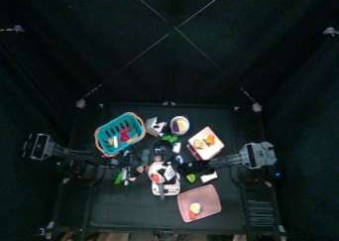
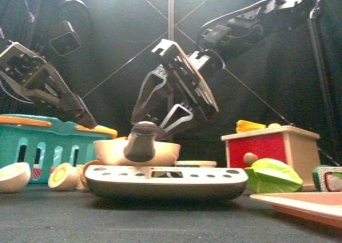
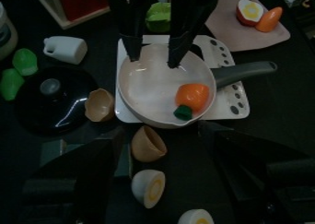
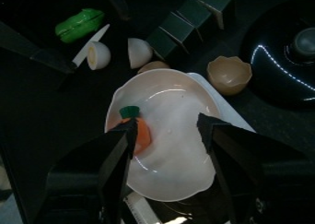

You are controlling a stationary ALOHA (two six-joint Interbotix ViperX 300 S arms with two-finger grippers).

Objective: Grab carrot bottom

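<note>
carrot (image 4: 138, 133) was seen lying inside the white bowl (image 4: 185, 168), ungrasped | right gripper (image 4: 172, 145) was held spread wide above the bowl, jaws straddling it, nothing gripped | left gripper: jaws were wide open, nothing gripped | remaining: descent and closure on the carrot's orange end

Right gripper (image 4: 169, 163): one finger (image 4: 117, 159) covers the carrot's (image 4: 139, 133) orange end; fingertip contact can't be judged. Front view: bowl (image 2: 123, 150) wall hides the carrot below the gripper. Top view: too small to make out. Left gripper: jaws wide open, empty.
</note>
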